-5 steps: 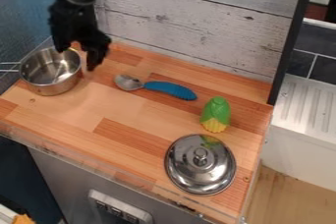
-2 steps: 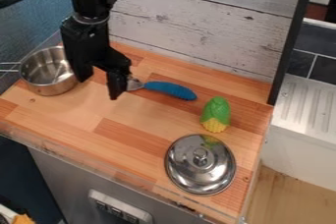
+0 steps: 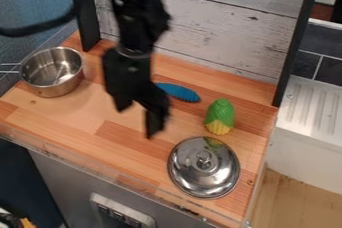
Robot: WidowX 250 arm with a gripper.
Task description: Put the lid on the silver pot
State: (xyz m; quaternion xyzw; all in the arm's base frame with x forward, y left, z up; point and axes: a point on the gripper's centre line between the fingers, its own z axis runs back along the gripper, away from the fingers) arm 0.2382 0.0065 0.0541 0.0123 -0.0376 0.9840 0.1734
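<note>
Silver and shiny, the lid (image 3: 188, 176) lies flat on the wooden counter (image 3: 60, 117), near its front edge and towards the right, its knob (image 3: 204, 160) pointing up. The pot (image 3: 48, 90), silver too, stands upright and open-topped at the left side of the counter, well apart from the lid, with its handle (image 3: 8, 68) reaching out to the left edge of the view. Between the two hangs the black claw (image 3: 137, 121), pointing down; its jaws stand wide, with nothing held between them. Just behind the lid is a green and yellow toy corn cob (image 3: 219, 112) (a bit of its green seems to be mirrored in the lid's rim). Further back lies a blue handle (image 3: 179, 92), its left end hidden by the arm. Behind the counter rises a wall of pale, weathered planks (image 3: 227, 32), and a white ribbed drainboard (image 3: 314, 107) sits off to the right
</note>
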